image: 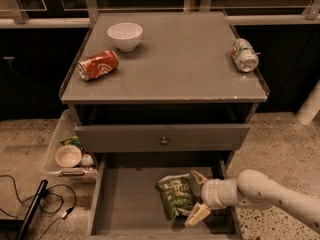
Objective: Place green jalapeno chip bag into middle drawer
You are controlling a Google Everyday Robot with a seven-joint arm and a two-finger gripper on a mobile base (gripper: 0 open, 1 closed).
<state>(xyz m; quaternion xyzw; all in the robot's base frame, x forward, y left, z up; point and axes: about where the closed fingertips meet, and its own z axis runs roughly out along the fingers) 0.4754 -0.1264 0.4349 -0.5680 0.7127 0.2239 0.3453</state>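
The green jalapeno chip bag [174, 196] lies on the floor of the open middle drawer [127, 199], in its right half, tilted a little. My gripper [198, 196] reaches into the drawer from the right on a white arm and sits at the bag's right edge. Its two pale fingers are spread, one above [199, 177] and one below [197, 215], and they do not clamp the bag.
Above the drawer is a shut grey drawer front with a round knob [163, 140]. On the cabinet top lie a white bowl [125, 35], a red soda can [98, 65] and a green-and-white soda can [244, 55]. A clear bin [56, 140] and cables [30, 204] lie on the floor at left.
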